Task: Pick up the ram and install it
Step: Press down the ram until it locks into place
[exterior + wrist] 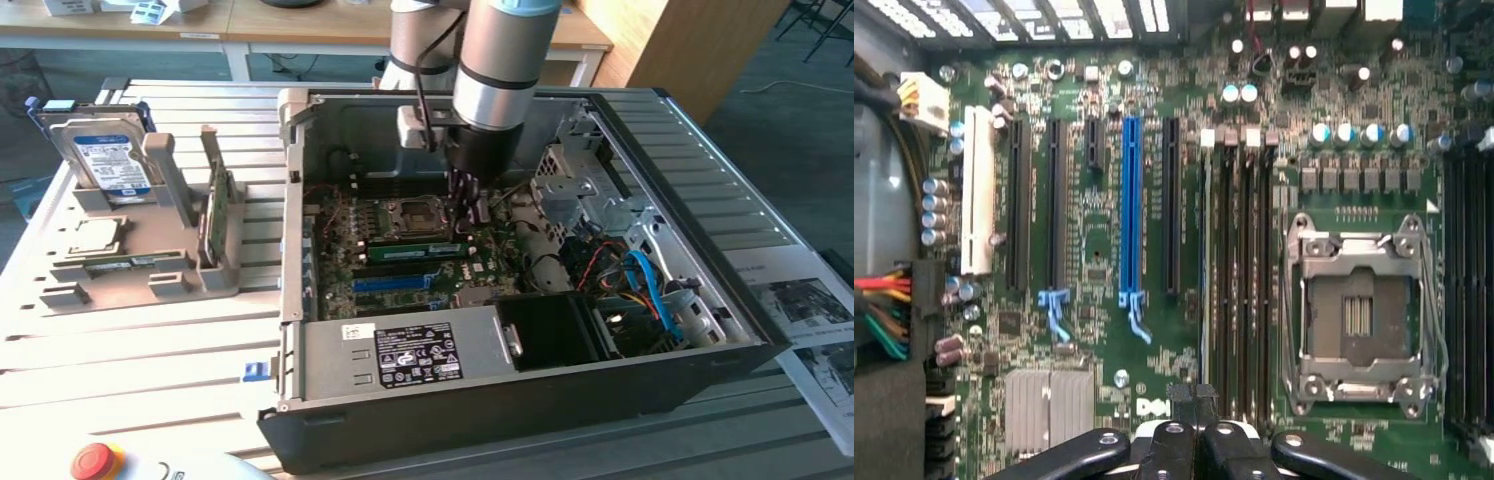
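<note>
- Case: lid off, with the arm reaching inside. The gripper is hung low over the board.
- Rack: outside the case, well apart from the jaws. A drive and a card are stood in it. A thin green stick, possibly a second module, is laid flat on it.
- Ram: seen as a green strip stood on edge in a slot, just below and beside the jaws, next to the socket. It is judged seated or nearly so.
- Jaw state: shut, as seen in the wrist view. Nothing is clearly held.
- Handling, as judged:
  - The ram is light, thin and stiff, but brittle if bent.
  - The chips and gold contacts are best left untouched.
  - It is best gripped across the flat faces near mid-length, with pressure applied straight down on the top edge.
- Exterior view: the ram's green face, the rack and the arm's height are given.
- Wrist view:
  - The gripper is lined up with the slots.
  - The ram is reduced to a thin edge-on line.
  - The socket is shown empty.
</note>
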`<state>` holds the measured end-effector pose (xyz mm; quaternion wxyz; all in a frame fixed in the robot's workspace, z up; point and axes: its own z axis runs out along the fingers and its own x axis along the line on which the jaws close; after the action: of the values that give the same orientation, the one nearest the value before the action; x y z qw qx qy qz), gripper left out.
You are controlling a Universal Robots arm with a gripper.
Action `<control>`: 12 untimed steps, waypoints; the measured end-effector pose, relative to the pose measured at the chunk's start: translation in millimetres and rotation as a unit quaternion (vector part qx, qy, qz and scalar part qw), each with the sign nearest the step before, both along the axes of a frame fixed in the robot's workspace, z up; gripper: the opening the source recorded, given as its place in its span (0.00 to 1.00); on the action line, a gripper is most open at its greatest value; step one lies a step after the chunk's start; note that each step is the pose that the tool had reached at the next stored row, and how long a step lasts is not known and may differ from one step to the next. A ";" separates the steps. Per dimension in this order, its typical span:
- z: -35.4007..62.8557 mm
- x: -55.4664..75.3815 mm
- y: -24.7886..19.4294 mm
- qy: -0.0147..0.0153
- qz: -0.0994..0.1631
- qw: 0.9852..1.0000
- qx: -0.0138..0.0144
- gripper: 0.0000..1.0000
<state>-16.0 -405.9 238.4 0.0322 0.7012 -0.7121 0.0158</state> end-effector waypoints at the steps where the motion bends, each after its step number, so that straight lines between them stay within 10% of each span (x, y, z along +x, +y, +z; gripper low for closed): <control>1: -0.3 2.2 0.0 0.000 0.000 1.000 0.000 0.10; 12: -2.5 14.9 0.0 0.000 0.000 1.000 0.000 0.10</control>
<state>-1.1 -405.9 235.9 0.0321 0.7013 -0.7120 0.0158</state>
